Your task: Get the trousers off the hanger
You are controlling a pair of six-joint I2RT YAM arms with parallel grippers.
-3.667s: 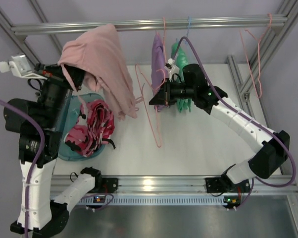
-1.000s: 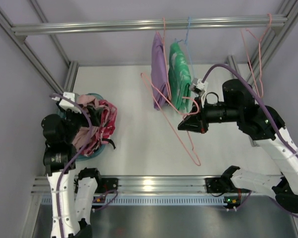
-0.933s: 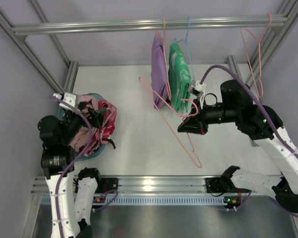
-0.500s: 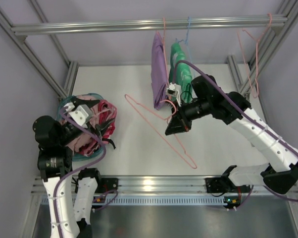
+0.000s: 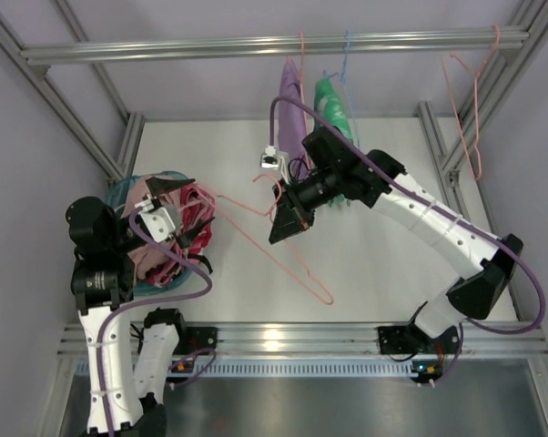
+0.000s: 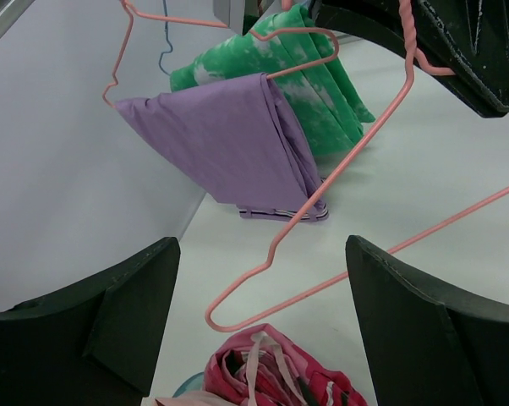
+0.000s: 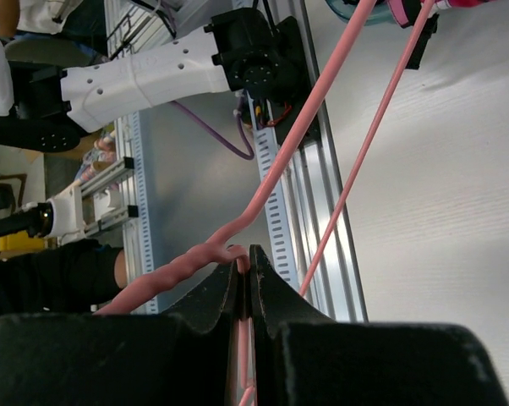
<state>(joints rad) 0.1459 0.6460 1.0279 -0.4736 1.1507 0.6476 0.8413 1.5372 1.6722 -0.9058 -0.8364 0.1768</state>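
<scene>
The hanger is bare, a thin salmon-pink wire triangle held tilted above the table. My right gripper is shut on its twisted neck, seen close up in the right wrist view. One corner of the hanger reaches between the fingers of my left gripper without touching them. The left gripper is open and holds nothing, just above the basket. The trousers, pale dusty pink, lie bunched in that basket under the left wrist.
A teal basket at the left also holds a red patterned garment. A purple garment and a green garment hang from the rail. An empty pink hanger hangs at the right.
My right arm has swung the bare hanger leftward, from the table's middle to beside the basket. The left gripper has turned above the basket and opened wide. Earlier it held the trousers up.
</scene>
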